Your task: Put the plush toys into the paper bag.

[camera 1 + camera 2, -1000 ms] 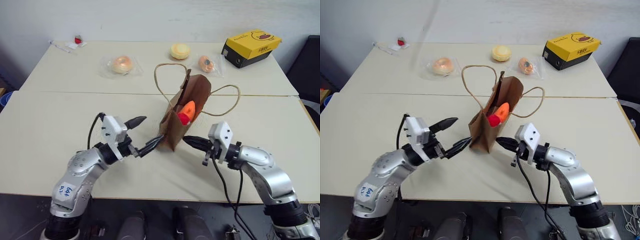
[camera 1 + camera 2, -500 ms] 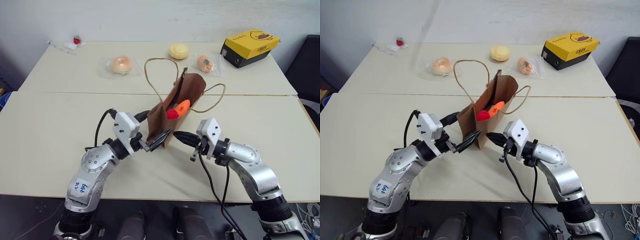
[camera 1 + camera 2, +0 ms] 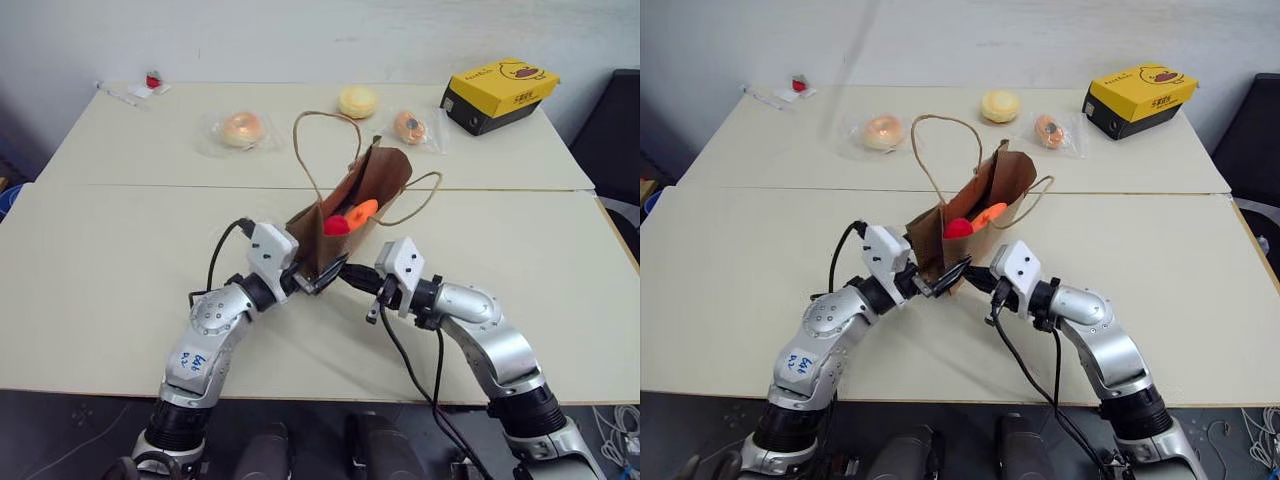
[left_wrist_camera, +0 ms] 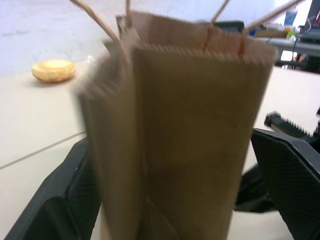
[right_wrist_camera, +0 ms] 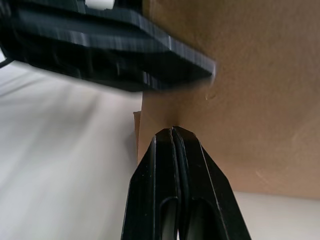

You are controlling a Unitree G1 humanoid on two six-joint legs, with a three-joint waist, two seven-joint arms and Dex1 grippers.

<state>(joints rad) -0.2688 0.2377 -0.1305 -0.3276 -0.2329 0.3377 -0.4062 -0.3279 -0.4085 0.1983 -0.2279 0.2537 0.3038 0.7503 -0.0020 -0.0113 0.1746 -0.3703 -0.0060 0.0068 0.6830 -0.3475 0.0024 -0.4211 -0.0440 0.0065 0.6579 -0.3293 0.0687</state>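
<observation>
The brown paper bag (image 3: 378, 182) stands tilted at mid-table with its mouth open toward me. Two plush toys sit in that mouth, an orange one (image 3: 360, 211) and a red one (image 3: 335, 225). My left gripper (image 3: 310, 265) is open, and the bag's lower end (image 4: 190, 140) sits between its two fingers (image 4: 290, 175). My right gripper (image 3: 343, 275) is shut and empty. Its joined tips (image 5: 173, 131) press against the bag's lower side from the right, close to the left gripper's near finger (image 5: 100, 45).
Three round pastries, two in clear wrappers, lie along the far table: (image 3: 243, 128), (image 3: 358, 101), (image 3: 411, 127). A yellow-and-black box (image 3: 500, 93) stands at the far right. A small red item (image 3: 154, 79) sits in the far left corner. A seam (image 3: 150, 184) joins the two tables.
Both grippers have closed in on the bag's lower end from either side. The left fingers now straddle it, the right tips touch it, and the bag has shifted slightly left.
</observation>
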